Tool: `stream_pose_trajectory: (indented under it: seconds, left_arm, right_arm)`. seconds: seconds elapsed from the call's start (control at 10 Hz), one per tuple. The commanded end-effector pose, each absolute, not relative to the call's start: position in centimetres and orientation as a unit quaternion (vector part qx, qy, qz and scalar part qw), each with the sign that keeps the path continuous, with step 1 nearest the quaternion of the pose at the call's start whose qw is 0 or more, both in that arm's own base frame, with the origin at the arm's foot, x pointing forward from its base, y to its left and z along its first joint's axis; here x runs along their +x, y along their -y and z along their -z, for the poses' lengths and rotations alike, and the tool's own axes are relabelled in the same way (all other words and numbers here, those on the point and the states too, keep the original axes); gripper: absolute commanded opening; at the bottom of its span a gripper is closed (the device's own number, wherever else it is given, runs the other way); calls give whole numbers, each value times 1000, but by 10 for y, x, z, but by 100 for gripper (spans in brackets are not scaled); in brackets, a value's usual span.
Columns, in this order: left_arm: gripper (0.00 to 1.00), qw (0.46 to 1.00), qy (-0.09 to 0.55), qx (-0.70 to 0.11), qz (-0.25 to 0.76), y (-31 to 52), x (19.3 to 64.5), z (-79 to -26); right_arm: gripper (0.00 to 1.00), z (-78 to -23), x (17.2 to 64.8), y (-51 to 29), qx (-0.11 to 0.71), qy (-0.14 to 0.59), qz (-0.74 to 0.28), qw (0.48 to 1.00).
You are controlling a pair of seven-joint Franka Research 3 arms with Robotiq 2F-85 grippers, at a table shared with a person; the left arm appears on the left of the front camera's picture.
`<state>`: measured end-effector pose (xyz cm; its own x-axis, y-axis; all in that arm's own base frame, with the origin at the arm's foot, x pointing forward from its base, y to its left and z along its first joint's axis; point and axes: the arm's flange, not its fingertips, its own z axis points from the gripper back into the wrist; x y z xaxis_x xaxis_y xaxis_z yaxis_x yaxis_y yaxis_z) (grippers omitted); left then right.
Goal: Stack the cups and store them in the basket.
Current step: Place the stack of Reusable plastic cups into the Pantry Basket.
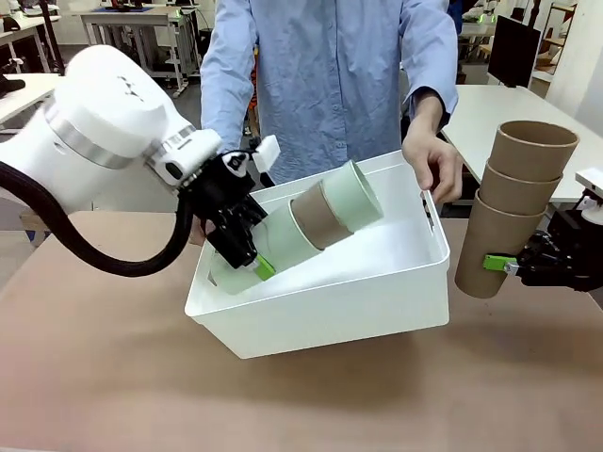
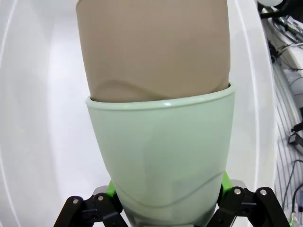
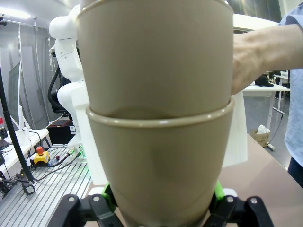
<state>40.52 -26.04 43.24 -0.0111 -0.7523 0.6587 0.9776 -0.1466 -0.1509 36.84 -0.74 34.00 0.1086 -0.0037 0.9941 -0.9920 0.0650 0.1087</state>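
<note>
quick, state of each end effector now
Left end effector: closed on the green and brown cup stack.
Right end effector: closed on the brown cup stack.

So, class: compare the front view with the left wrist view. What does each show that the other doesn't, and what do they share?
Front view: a person's hand at the basket's far rim, and the right end effector shut on a stack of three tan cups beside it. Left wrist view: green pads pressing both sides of the mint cup's base. Both: the left end effector gripping that mint cup, a tan cup nested in it, in the white basket.
</note>
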Motion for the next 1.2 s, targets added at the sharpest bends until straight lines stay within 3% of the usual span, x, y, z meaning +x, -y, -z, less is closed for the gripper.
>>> stream_pose_trajectory:
  seconds: [0.0, 0.6, 0.9, 1.0, 1.1]
  left_arm:
    - [85, 643, 160, -293, 689, 278, 414, -430]
    - [85, 671, 136, -223, 694, 317, 411, -389]
    - [85, 668, 131, -224, 697, 318, 406, -386]
    - [88, 666, 126, -231, 698, 316, 407, -385]
    - [100, 663, 130, -235, 699, 314, 407, -385]
  right_arm:
    - [85, -344, 368, 8, 509, 491, -457, 539]
    - [85, -344, 368, 8, 509, 491, -457, 539]
    - [85, -344, 368, 8, 509, 491, -457, 539]
    - [85, -344, 368, 8, 509, 491, -457, 539]
    - [85, -344, 368, 8, 509, 491, -457, 539]
